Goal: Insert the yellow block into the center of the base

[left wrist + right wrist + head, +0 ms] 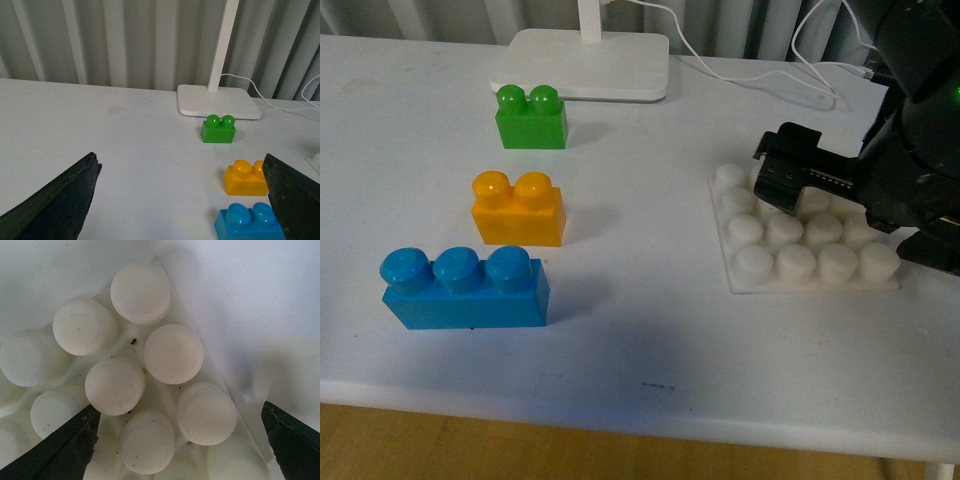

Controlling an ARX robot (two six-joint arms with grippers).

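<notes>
Yellow block [517,210] stands on the bench [640,340], 2 studs up, long axis left to right, between green brick [531,120] and blue brick [465,290], well apart from the right pincer [785,178], released above the base [796,262]. Left pincer [180,165] is released too.

The white table [640,340] carries a blue brick [465,290] near its front edge, the yellow block [518,212] behind it, a green brick [531,118] farther back, a lamp stand [585,65] at the back edge, and the base [810,284] toward the right edge.
</notes>
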